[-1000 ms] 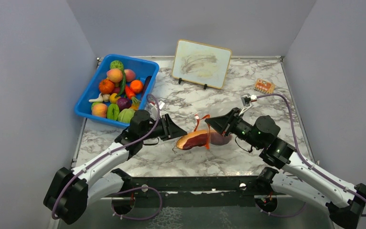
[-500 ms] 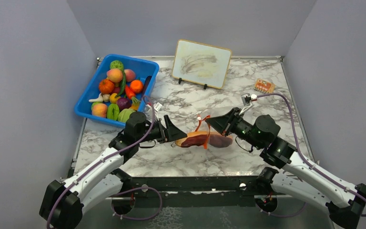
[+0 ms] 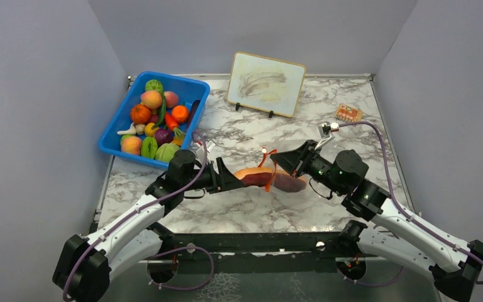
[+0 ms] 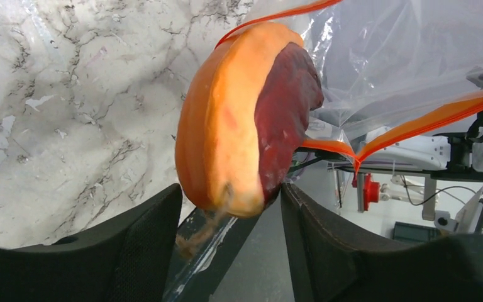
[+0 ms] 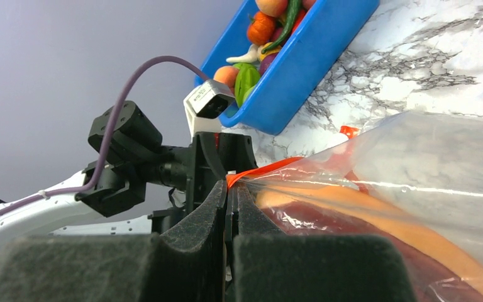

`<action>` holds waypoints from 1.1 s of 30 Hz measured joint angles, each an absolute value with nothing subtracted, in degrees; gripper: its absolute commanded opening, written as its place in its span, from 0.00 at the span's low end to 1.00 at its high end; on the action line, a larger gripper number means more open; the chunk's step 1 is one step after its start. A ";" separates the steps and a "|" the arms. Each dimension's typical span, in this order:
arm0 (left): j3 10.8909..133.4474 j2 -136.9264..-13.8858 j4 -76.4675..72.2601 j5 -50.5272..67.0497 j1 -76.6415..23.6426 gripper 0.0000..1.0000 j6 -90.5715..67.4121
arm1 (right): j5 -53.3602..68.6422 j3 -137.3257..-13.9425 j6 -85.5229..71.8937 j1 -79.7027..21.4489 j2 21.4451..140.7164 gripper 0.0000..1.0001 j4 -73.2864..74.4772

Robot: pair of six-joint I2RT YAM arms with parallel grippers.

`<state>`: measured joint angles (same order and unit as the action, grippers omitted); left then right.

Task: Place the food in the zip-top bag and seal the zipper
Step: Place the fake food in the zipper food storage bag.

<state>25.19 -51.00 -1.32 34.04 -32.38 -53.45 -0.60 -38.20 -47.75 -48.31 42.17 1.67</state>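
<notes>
The reddish-brown meat slice [image 3: 256,175] with its orange rim is between the closing fingers of my left gripper [image 3: 231,180], just above the table. Its far end pokes into the mouth of the clear zip-top bag [image 3: 287,183]. In the left wrist view the slice [image 4: 245,119] fills the gap between my fingers [image 4: 229,195], with the bag [image 4: 383,56] and its orange-red zipper [image 4: 427,116] beyond. My right gripper [image 3: 281,162] is shut on the zipper strip [image 5: 261,171] and holds the mouth up [image 5: 231,189]. The slice shows through the plastic [image 5: 352,220].
A blue bin [image 3: 196,104] at the back left holds several toy fruits and vegetables [image 3: 154,123]; it also shows in the right wrist view [image 5: 314,63]. A framed picture [image 3: 266,75] stands at the back. A small orange object [image 3: 348,113] lies at the back right.
My left gripper has opened wider and is now closing on the meat slice, which is still at the bag's mouth. My right gripper has kept its hold on the zipper.
</notes>
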 measured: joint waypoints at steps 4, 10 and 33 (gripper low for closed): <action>23.68 -51.29 -4.58 34.00 -32.38 0.13 -56.27 | -0.08 -38.17 -47.77 -48.31 43.51 0.01 0.05; 23.77 -52.45 -9.17 33.58 -32.40 0.00 -56.66 | 2.76 -38.13 -47.81 -48.31 47.46 0.01 -1.52; 22.90 -53.01 -25.21 28.05 -41.41 0.00 -46.37 | 16.36 -39.40 -49.17 -48.31 52.80 0.01 -9.63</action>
